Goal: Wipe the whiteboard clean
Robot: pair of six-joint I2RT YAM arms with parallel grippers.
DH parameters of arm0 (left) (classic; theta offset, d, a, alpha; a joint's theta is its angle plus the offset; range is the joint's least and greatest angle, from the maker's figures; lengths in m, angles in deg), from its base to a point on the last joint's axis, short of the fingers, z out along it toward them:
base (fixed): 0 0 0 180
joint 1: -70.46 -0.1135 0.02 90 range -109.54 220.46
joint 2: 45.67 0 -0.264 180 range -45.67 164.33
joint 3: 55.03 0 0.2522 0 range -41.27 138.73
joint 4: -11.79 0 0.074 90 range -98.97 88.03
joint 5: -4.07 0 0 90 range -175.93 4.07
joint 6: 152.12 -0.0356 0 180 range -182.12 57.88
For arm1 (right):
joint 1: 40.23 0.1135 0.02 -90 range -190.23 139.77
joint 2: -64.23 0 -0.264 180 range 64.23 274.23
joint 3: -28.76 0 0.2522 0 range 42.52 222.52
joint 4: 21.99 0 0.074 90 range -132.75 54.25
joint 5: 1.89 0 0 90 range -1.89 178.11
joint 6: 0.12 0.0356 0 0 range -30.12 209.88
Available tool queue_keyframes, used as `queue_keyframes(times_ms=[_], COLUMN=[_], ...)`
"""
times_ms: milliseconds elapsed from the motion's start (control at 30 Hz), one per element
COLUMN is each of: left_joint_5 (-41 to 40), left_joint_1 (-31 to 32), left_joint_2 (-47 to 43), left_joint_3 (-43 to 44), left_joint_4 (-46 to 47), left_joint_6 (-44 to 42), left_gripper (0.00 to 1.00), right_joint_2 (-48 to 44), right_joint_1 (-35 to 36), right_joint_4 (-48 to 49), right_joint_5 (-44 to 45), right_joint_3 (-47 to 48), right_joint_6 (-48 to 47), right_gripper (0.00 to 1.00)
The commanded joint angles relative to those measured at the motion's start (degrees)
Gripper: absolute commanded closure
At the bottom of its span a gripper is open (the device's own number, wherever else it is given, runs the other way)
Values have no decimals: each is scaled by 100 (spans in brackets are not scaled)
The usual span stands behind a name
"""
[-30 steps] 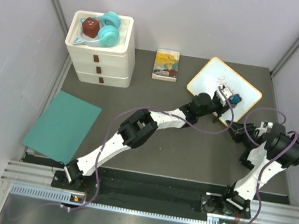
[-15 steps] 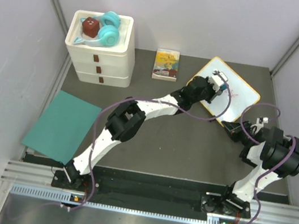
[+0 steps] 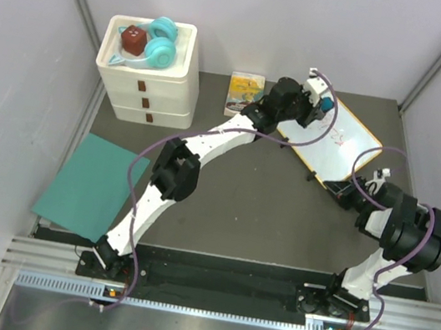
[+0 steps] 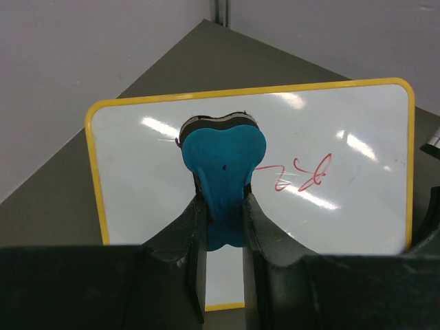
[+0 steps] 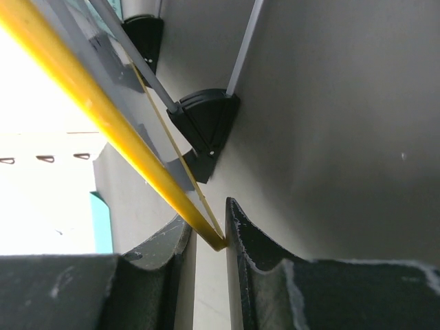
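Observation:
The whiteboard [image 3: 348,144] has a yellow frame and lies at the back right, with a red scribble [image 4: 295,174] on its white face. My left gripper [image 3: 320,97] is shut on a blue eraser [image 4: 224,161] and holds it over the board's far left corner, left of the scribble. The board fills the left wrist view [image 4: 344,213]. My right gripper [image 3: 345,192] is shut on the board's near corner. In the right wrist view the yellow frame edge [image 5: 103,113] runs down between its fingers [image 5: 210,237]. A black foot [image 5: 206,127] shows under the board.
A white drawer unit [image 3: 146,76] at the back left carries teal headphones [image 3: 159,45] and a dark red object [image 3: 132,36]. A small yellow picture book [image 3: 245,95] lies left of the board. A teal sheet [image 3: 92,186] lies at the left edge. Grey walls close in.
My left gripper has swept with the eraser from the board's middle to its far left corner. The board has shifted a little. My right gripper has stayed on the near corner.

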Motion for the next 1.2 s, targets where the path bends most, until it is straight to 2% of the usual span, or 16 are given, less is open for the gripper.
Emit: queue_keyframes(times_ms=[0, 567, 867, 1033, 1167], left_joint_5=[221, 1258, 1408, 1601, 1453], left_joint_1=[-59, -103, -59, -16, 142], left_joint_2=[138, 410, 314, 384, 524], left_joint_3=[99, 46, -156, -139, -191], left_joint_4=[-259, -136, 101, 408, 926], left_joint_6=[110, 215, 163, 145, 171], left_gripper=[100, 100, 100, 100, 100], right_joint_2=[-202, -228, -325, -316, -272], right_joint_1=[74, 285, 434, 434, 434], right_joint_4=[-1116, -2057, -2498, -2550, -2559], right_joint_5=[248, 107, 55, 11, -16], right_joint_3=[115, 291, 379, 414, 449], right_joint_6=[-481, -1060, -1377, -1421, -1430], right_gripper=[100, 100, 100, 100, 100])
